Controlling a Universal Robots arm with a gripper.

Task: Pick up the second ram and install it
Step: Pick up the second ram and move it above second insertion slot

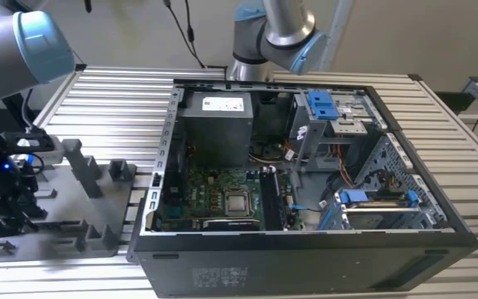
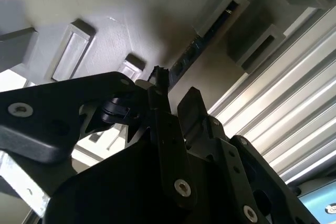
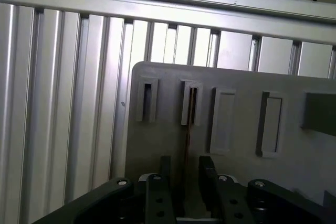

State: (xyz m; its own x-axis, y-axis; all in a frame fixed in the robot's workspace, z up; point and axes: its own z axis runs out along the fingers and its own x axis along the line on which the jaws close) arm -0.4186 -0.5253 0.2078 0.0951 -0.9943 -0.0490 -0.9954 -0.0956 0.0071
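I'm running this from afar in what looks like a robotics lab: a ribbed aluminium table carries an opened computer case, a grey parts tray and a mounted robot arm.

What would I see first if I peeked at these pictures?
The big open computer case in the middle of the exterior view, with its green board showing. On that view's left a grey tray lies on the ribbed table. In the first wrist view the gripper is open around a thin dark ram standing in a tray slot.
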